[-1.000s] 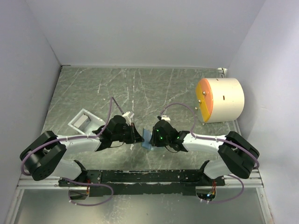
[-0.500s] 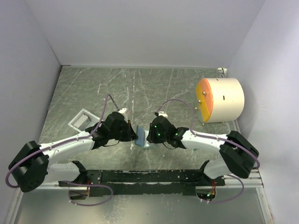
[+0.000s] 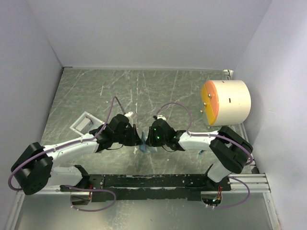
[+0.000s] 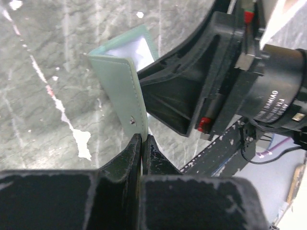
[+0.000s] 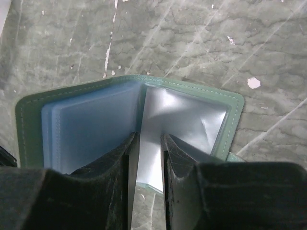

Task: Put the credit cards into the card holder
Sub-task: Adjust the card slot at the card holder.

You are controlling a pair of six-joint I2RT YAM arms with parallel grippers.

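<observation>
Two grippers meet at the lower middle of the overhead view, with the card holder (image 3: 144, 142) held between them. The left gripper (image 4: 143, 142) has its fingers pressed together on the edge of the sage-green cover, just below the small snap stud, so the holder stands up off the surface. The right gripper (image 5: 147, 155) faces the open inside. Its fingers are parted by a narrow gap, one against the blue pocketed side and the other on the pale glossy panel, close to the fold. No card can be seen between them.

Around the arms, the table (image 3: 158, 91) is a grey-green marbled sheet, scuffed with white flecks. A shallow white tray (image 3: 82, 125) sits just behind the left arm, holding something grey too small to make out. At the right edge lies a white drum (image 3: 229, 101) with an orange and yellow face. Plain pale walls close in the far side and both flanks.
</observation>
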